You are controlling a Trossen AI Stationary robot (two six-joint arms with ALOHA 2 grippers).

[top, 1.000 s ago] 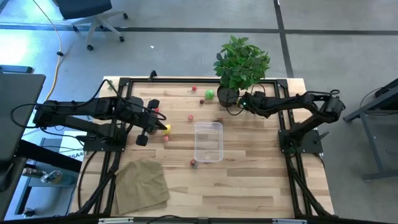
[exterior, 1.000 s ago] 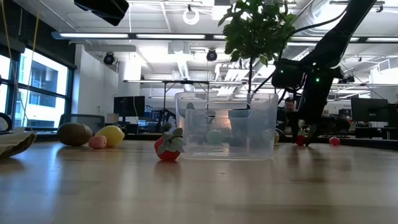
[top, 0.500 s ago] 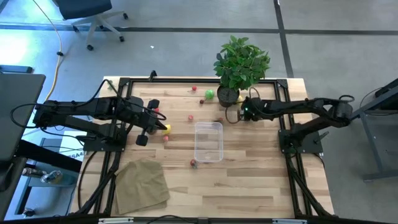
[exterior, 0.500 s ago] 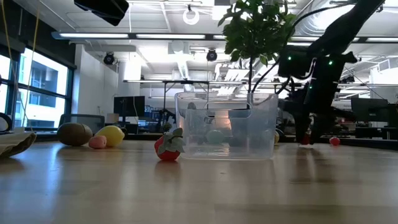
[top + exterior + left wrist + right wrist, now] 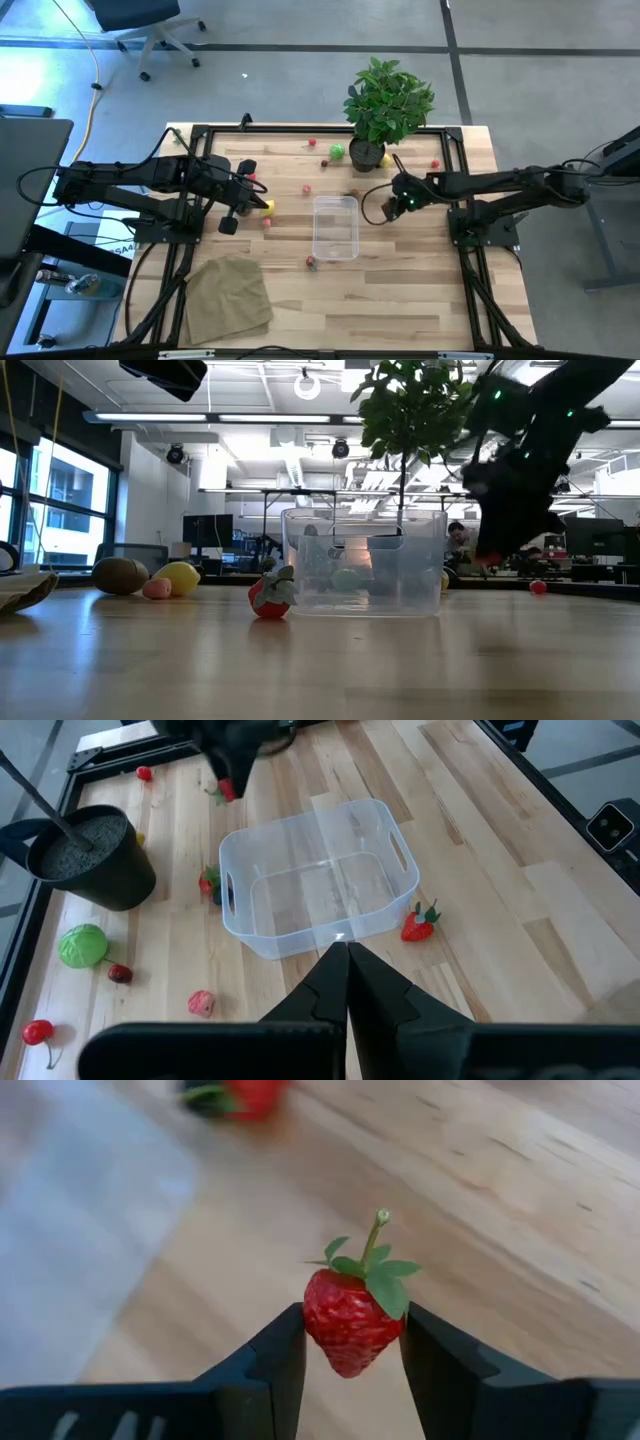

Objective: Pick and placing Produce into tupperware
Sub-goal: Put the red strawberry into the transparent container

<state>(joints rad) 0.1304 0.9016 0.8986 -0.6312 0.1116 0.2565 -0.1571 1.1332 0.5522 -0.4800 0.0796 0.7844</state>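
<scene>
Tupperware (image 5: 335,227) sits mid-table, looks empty; you've got most produce scattered toward the far edge. Your right gripper (image 5: 345,1342) clamps a strawberry (image 5: 350,1310) just beside it; left gripper (image 5: 347,982) waits closed.

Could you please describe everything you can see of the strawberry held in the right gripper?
The strawberry is a small toy fruit, bright red with a dimpled, plastic-looking skin, topped by green leaves and a thin pale green stem pointing up away from the fingers. It sits pinched between the two dark fingers of the right gripper, touched by both and by nothing else. It hangs above the wooden table, just beside the clear tupperware, not yet over it.
</scene>
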